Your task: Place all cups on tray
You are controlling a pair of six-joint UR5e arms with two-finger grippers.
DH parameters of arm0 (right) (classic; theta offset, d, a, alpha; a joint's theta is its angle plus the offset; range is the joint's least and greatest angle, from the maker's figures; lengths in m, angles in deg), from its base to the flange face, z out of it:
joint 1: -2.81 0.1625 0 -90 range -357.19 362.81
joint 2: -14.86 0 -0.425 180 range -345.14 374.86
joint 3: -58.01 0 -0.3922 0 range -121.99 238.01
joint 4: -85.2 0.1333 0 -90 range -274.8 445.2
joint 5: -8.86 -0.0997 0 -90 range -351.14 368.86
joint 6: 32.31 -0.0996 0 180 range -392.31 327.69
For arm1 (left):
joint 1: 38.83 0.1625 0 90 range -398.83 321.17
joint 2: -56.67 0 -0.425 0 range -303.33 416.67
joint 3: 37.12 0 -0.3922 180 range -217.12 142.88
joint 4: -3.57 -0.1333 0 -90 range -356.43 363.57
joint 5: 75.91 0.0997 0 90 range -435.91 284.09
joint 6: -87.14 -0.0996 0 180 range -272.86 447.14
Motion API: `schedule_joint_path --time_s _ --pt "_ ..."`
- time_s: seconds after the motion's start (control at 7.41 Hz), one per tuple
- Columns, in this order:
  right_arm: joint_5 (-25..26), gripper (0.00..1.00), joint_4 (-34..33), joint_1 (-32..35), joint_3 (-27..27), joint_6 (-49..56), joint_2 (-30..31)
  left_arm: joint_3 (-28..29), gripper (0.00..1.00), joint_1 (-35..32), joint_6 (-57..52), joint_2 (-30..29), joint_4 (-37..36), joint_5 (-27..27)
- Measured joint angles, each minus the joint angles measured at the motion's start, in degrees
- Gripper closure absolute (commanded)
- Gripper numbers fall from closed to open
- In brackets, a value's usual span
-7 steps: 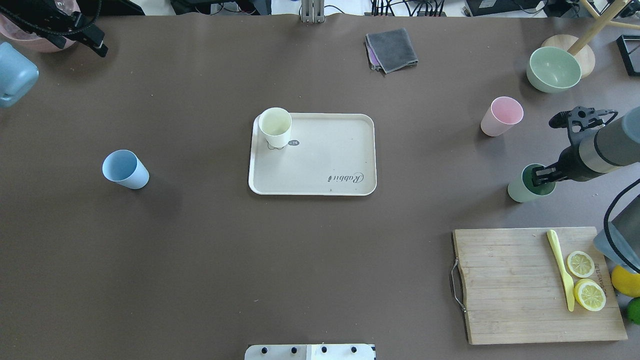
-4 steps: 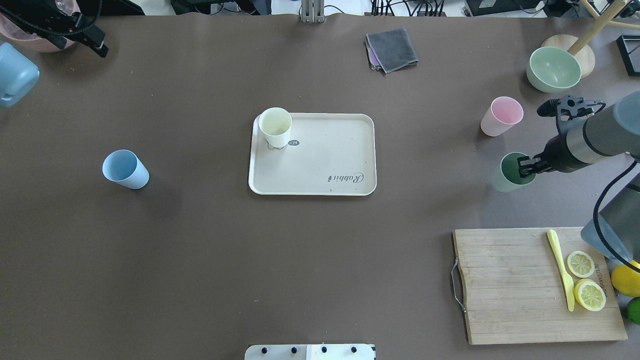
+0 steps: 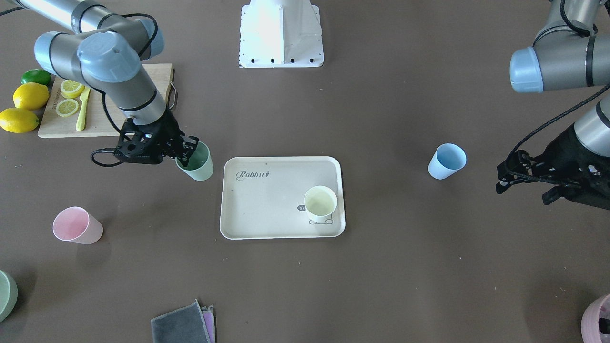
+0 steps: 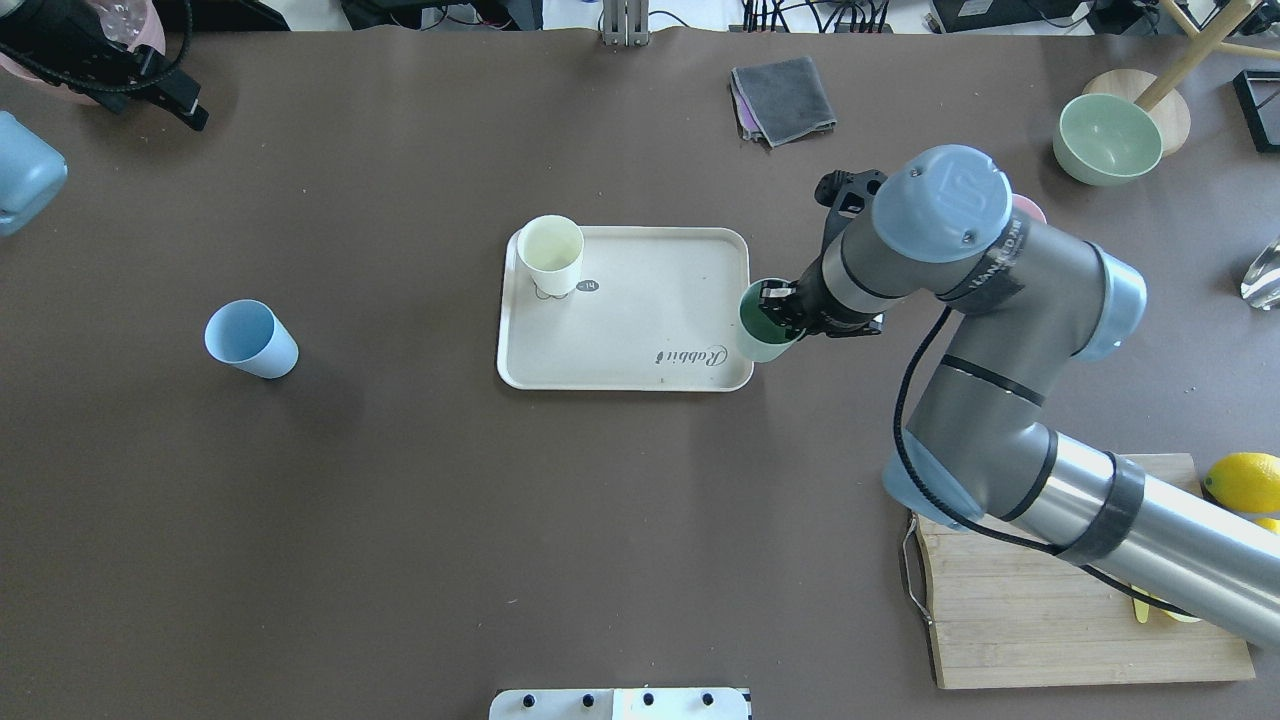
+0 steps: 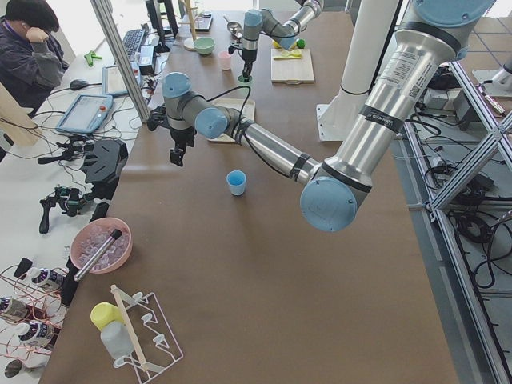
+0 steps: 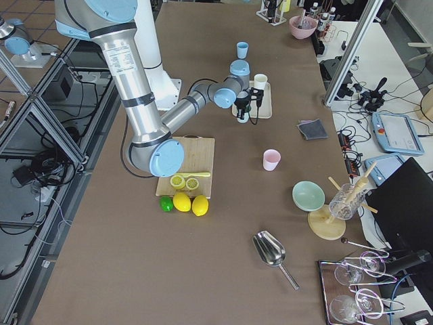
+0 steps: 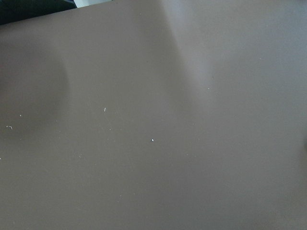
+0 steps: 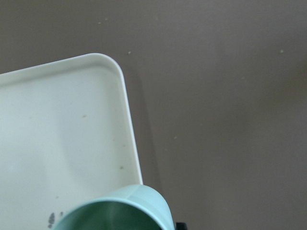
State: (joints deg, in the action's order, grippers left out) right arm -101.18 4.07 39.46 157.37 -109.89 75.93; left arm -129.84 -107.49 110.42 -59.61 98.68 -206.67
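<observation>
Right pincer pinches the mint green cup by its rim, raised at the tray edge, evidently for placement inside.

Right gripper holds mint cup beside tray.

Brown table, tiled floor, aluminium frame posts
</observation>
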Motion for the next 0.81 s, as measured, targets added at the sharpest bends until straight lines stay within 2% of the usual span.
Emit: schedule_joint_path --time_s 0.13,0.27,0.4,0.81 --pt "1.68 1.00 -0.57 -1.63 -2.16 -1.76 -2.94 0.01 0.03 0.01 0.09 0.22 0.22 -0.06" --pt "2.82 0.54 -0.75 -2.45 -4.12 -2.32 -4.93 0.01 0.02 0.02 0.15 0.30 0.30 -0.11" --pt "3.50 0.01 -0.76 -2.85 -5.20 -2.26 -5.80 0.00 0.03 0.02 0.20 0.33 0.32 -0.16" --pt "3.85 0.00 -0.72 -2.67 -5.15 -1.09 -6.27 -0.10 0.02 0.02 0.22 0.35 0.32 -0.19"
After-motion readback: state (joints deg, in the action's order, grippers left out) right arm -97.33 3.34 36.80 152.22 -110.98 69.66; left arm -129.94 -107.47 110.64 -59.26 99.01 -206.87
